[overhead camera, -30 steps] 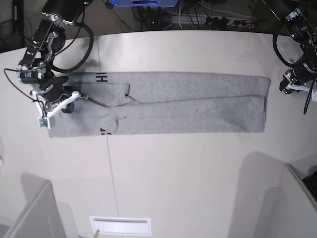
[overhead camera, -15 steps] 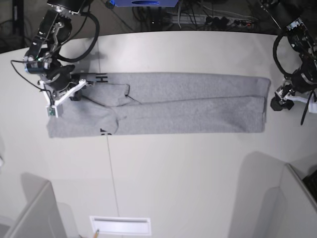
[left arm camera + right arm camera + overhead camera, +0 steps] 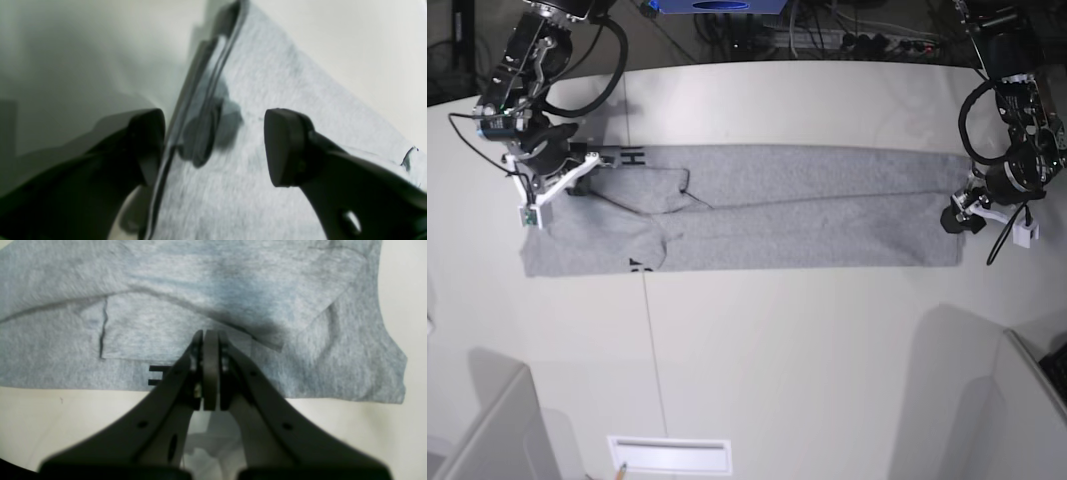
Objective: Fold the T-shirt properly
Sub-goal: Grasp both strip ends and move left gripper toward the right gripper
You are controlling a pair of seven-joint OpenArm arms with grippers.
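On the left of the base view the right gripper (image 3: 577,183) is placed over the upper left corner of the T-shirt (image 3: 807,205). Its jaws are pressed together, and no cloth is seen between the tips in the wrist view. The T-shirt is laid as a long folded strip across the table (image 3: 827,340), with black letters (image 3: 632,156) shown near this gripper. At the right end the left gripper (image 3: 957,218) is set at the shirt's edge, its jaws spread, with the folded edge between them.
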